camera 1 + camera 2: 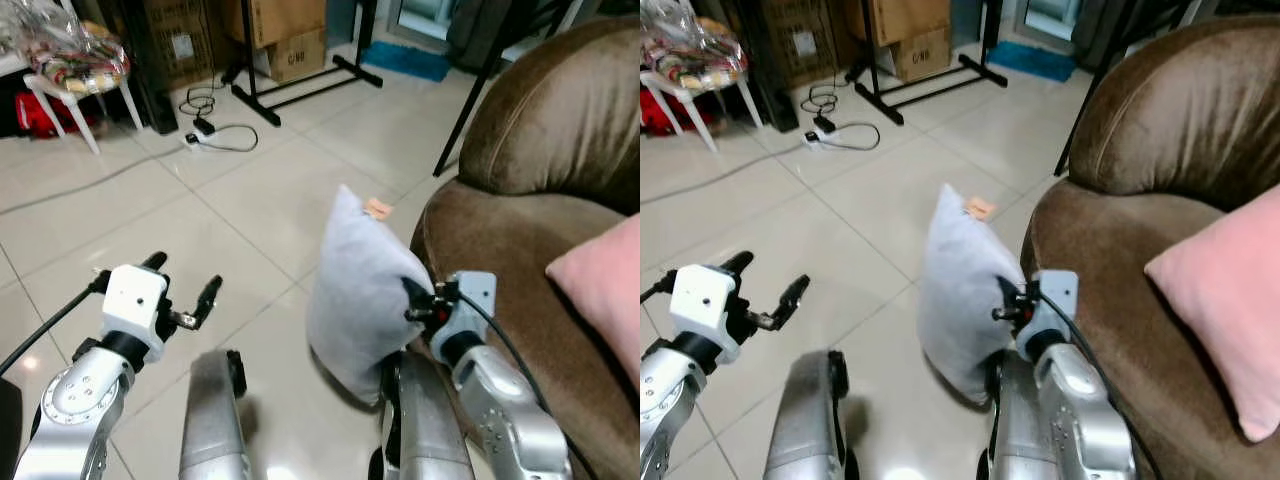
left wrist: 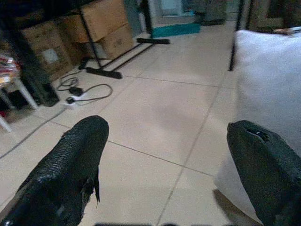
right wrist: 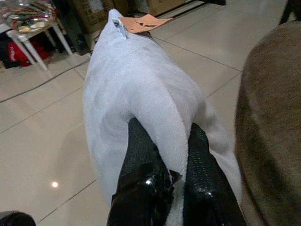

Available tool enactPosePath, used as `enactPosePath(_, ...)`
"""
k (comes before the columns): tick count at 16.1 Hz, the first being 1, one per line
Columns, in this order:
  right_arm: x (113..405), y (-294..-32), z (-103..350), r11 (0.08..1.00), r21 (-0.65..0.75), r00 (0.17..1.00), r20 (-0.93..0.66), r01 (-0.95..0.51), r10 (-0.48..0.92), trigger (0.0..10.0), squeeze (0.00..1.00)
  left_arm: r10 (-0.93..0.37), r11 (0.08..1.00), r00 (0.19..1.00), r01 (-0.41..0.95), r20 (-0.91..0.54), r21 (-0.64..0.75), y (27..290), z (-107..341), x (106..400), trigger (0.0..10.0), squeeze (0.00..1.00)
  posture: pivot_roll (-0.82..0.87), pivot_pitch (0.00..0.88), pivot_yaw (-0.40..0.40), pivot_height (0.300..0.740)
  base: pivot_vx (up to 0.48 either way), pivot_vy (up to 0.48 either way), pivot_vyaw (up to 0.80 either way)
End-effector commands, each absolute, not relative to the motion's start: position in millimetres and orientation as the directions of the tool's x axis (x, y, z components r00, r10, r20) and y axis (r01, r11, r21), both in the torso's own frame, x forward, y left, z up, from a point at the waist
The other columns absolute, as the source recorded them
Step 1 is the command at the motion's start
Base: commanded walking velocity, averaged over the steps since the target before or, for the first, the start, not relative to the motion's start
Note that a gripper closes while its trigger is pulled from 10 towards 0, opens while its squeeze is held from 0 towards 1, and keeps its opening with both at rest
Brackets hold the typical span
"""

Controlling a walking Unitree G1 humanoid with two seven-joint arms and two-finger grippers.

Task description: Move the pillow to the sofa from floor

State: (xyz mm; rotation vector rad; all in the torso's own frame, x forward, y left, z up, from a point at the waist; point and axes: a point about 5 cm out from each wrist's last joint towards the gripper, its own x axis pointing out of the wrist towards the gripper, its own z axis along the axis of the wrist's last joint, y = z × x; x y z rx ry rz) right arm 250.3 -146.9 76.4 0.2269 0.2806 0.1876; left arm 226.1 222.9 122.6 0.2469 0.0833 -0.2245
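Observation:
A pale grey pillow (image 1: 358, 290) with an orange tag hangs upright just above the tiled floor, close against the front of the brown sofa (image 1: 560, 130). My right gripper (image 1: 412, 300) is shut on the pillow's edge; in the right wrist view its two black fingers (image 3: 141, 155) pinch a fold of the pillow (image 3: 141, 89). My left gripper (image 1: 185, 290) is open over the bare floor, left of the pillow, holding nothing. In the left wrist view its fingers (image 2: 70, 165) stand wide apart with the pillow (image 2: 268, 80) off to one side.
A pink cushion (image 1: 605, 285) lies on the sofa seat. A black stand's legs (image 1: 300, 85), cardboard boxes (image 1: 285, 35), a cable and power strip (image 1: 205, 130) and a small white table (image 1: 75, 75) sit farther back. Open tiles lie between me and them.

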Motion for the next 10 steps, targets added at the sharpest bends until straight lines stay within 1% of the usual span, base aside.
enactPosePath(1, 253, -152, 93, 0.962, 0.234, 0.964, -0.189, -0.142, 0.189, 10.0, 0.0, -0.195, 0.948, 0.976, 0.213, -0.098, 0.238, 226, 125, 228, 10.0, 0.0, 0.03, 0.0, -0.02, 0.552, 0.0, 0.0, 0.0)
enactPosePath(5, 257, -153, 98, 0.966, 0.225, 0.968, -0.185, -0.127, 0.171, 10.0, 0.0, -0.198, 0.949, 0.977, 0.211, -0.08, 0.235, 226, 130, 232, 10.0, 0.0, 0.03, 0.0, -0.025, 0.597, 0.0, 0.0, 0.0)
enactPosePath(10, 259, -156, 102, 0.965, 0.248, 0.976, -0.179, -0.08, 0.127, 10.0, 0.0, -0.222, 0.936, 0.971, 0.237, -0.084, 0.26, 214, 125, 232, 10.0, 0.0, 0.03, 0.0, -0.017, 0.652, 0.0, 0.0, 0.0)
